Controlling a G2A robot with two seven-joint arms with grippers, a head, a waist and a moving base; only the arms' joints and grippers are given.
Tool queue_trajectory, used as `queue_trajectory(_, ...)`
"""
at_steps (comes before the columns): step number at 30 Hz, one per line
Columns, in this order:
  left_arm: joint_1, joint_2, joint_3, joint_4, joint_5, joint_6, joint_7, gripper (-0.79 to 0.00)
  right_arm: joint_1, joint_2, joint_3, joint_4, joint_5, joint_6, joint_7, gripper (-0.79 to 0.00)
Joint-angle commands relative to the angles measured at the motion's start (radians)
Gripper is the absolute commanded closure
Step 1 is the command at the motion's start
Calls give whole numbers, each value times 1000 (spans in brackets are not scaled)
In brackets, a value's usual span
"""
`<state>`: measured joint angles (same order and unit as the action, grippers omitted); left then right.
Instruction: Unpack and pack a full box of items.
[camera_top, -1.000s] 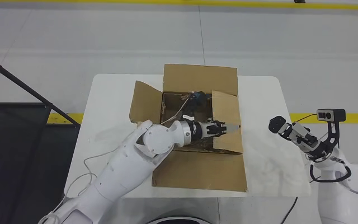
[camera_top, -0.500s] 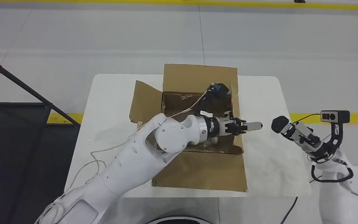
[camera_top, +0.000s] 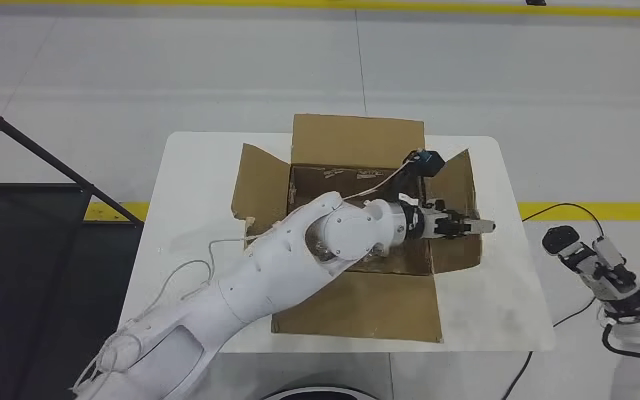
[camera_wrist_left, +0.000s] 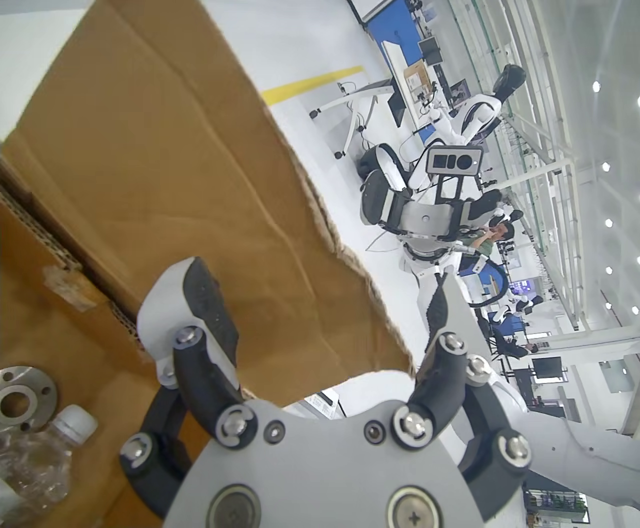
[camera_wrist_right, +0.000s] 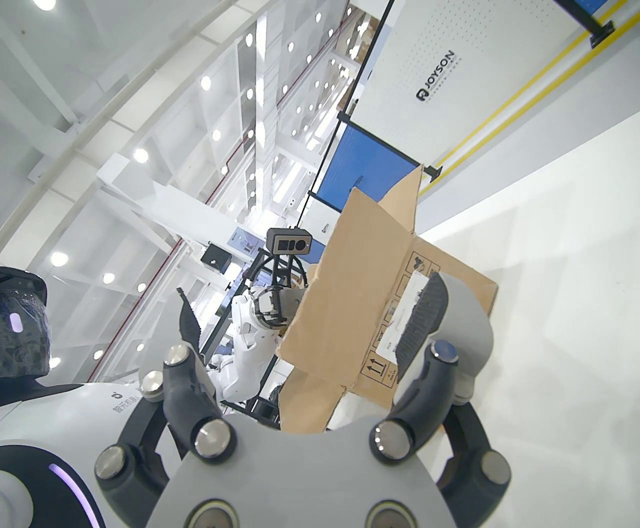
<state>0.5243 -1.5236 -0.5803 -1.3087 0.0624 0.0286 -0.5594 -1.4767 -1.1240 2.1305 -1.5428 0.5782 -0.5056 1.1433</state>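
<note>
1. Near flap (camera_top: 355, 305) of the box (camera_top: 300, 215) lies folded out flat toward the robot, on the white table (camera_top: 200, 200).
2. Right gripper (camera_wrist_right: 310, 290) sits off the table's right near corner, well apart from the box. Jaws spread, nothing between them.
3. Left gripper (camera_wrist_left: 320, 280) is across the box opening, at the right flap (camera_top: 455, 200). Jaws spread wide. The flap's torn corner sits between the fingers (camera_wrist_left: 207, 300) but is not pinched; I cannot tell whether a pad touches the cardboard.
4. The right flap leans outward over the table, not lying flat. Left flap (camera_top: 255, 180) stands partly open and far flap (camera_top: 358, 140) is folded back.
5. Items are inside the box: a clear plastic bottle (camera_wrist_left: 30, 460) with a white cap, and a metal flange (camera_wrist_left: 20, 397) just beside it, low against the right wall. The rest of the contents are hidden under the arm.
6. Step, as a judgement: the opening phase is about finished, with the last side flap being spread. Unpacking is not yet begun.
7. Next move likely calls for clearing the left gripper off the flap, then dropping it into the opening over the bottle or flange with the jaws kept spread, aligned across the bottle body. Watch that the flap does not spring back onto the wrist.
</note>
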Motion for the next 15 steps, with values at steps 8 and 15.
queue_trajectory(8,-52,-74,68,141,-38,-33,9,-785,-43,8,18,5,-25,-13,-35,-785)
queue_trajectory(15,-64,-106,75,207,-44,-25,-7,-785,-59,12,6,0,-28,-16,-46,-785)
